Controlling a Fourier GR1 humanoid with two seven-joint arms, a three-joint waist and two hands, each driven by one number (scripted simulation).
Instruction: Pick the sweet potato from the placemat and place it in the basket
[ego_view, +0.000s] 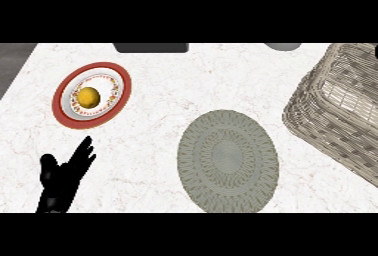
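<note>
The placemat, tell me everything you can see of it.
The placemat is a round grey-green mat that looks woven, with ringed bands of pattern around a plainer centre. It lies flat on the pale marbled counter, near the view's lower middle, its lower rim at the view's bottom edge. Nothing rests on it; no sweet potato shows there. The wicker basket sits to its right, apart from it. The left hand rests open to its left, not touching.

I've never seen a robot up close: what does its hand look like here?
Only the left hand shows: plain matte black all over, with slim, tapering fingers and a stubby thumb, much like a dark glove. No cables, markings or sleeve are visible. The right hand is out of view.
</note>
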